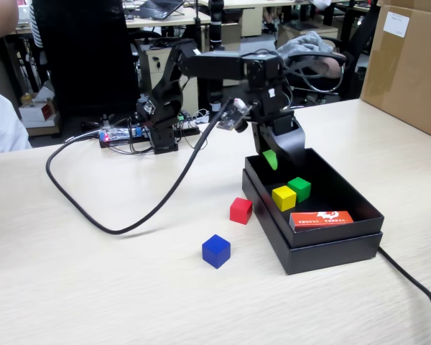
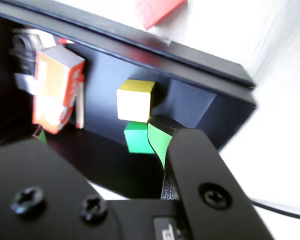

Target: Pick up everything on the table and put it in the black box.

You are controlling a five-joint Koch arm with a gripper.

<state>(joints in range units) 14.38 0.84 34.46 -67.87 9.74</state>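
The end effector (image 1: 273, 159) hangs empty, jaws apart, over the black box (image 1: 323, 248), where green cube (image 1: 299, 188) and yellow cube (image 1: 284, 198) sit; red cube (image 1: 241, 210) and blue cube (image 1: 216, 251) wait on the worktop (image 1: 93, 287).

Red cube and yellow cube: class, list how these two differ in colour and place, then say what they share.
The red cube is red; the yellow cube is yellow. The red cube sits on the table, just outside the black box; the yellow cube lies inside it, beside the green cube. Both look like plain cubes of equal size.
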